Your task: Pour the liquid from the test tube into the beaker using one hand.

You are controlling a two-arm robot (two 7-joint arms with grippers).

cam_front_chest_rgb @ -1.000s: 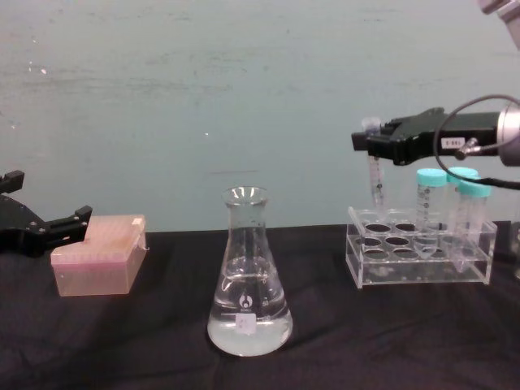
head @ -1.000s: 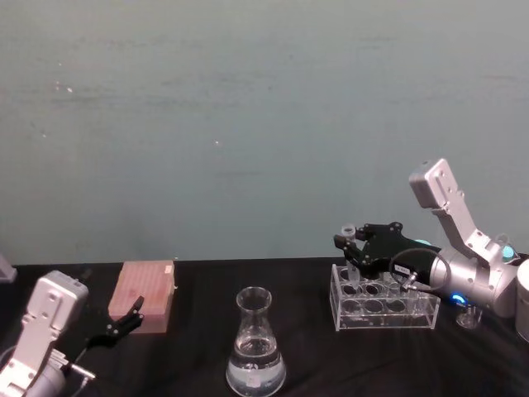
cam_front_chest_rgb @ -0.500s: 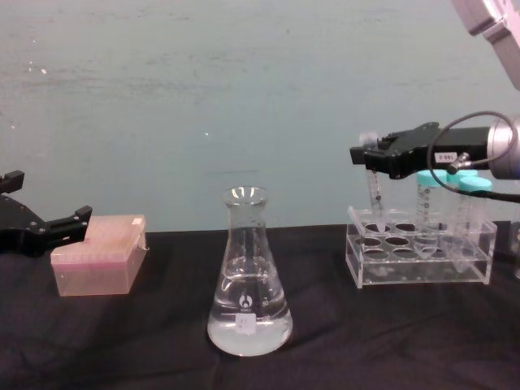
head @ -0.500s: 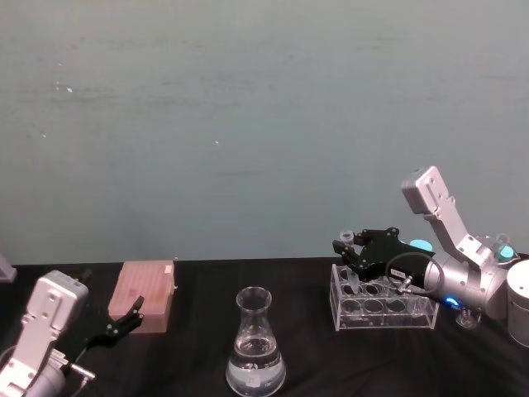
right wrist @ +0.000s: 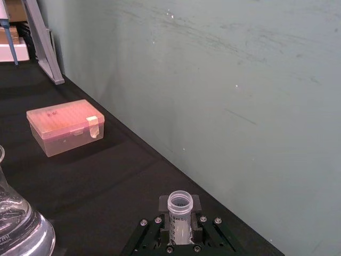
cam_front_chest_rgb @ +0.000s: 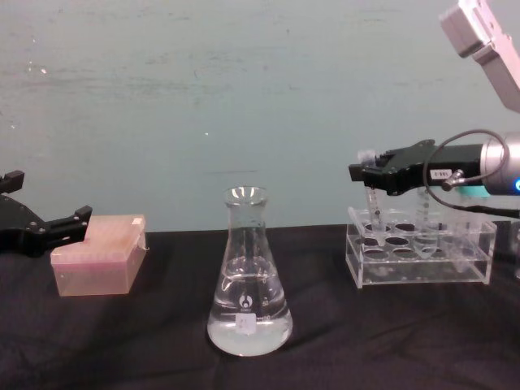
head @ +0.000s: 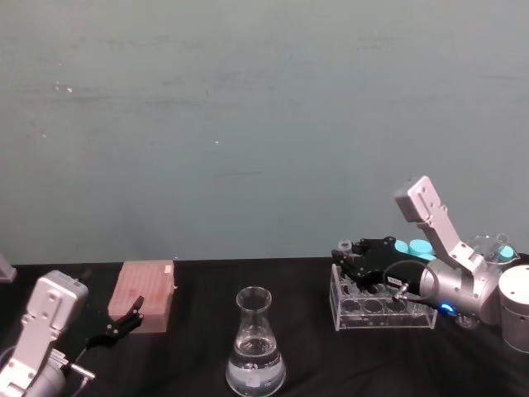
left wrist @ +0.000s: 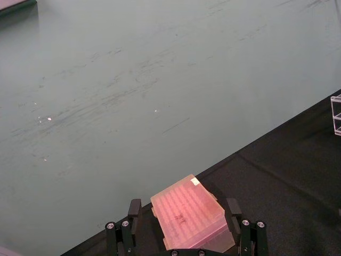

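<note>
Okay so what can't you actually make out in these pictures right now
- Whether the small slim clear plastic test tube holds any liquid: too small in the chest view, and in the right wrist view the right claw covers its body.
- Whether the tube's tip touches the bottom of the clear plastic rack: blurred behind the rack wall, chest view.
- The tall clear glass conical flask: cut off by the right wrist view's edge.

Right end effector (cam_front_chest_rgb: 367, 172): descended over the last second from above the clear rack (cam_front_chest_rgb: 422, 253) to just over its top, clamped on the test tube (cam_front_chest_rgb: 372, 203). Test tube: lowered upright, tapered tip entered a front-left rack hole. Right arm's upper link dropped lower.
</note>
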